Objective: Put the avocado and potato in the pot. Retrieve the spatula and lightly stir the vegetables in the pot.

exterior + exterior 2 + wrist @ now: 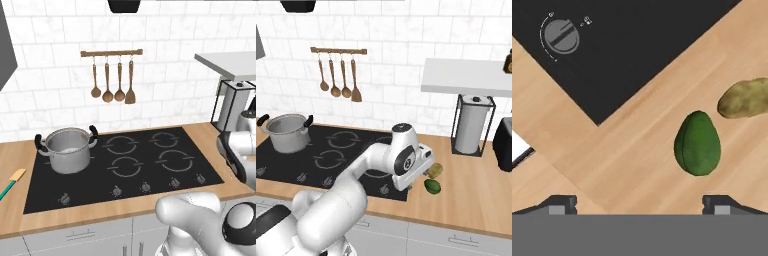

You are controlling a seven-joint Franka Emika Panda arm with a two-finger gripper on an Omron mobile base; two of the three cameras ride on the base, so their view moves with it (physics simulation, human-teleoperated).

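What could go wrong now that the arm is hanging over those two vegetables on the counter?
1. The avocado sits off to one side of the open fingers, not centred between them, so closing from here could nudge it or let it roll away.
2. The potato lies just beside the avocado, apart but near; a finger coming down could bump it.
3. The pot stands at the far end of the stove, so a loosely held vegetable might drop on the way.

around avocado (697, 143): bare table (627, 150) on most sides, you can drop straight in
crowding: potato (745, 98) sits just beside it
pot (67, 148): mouth open above
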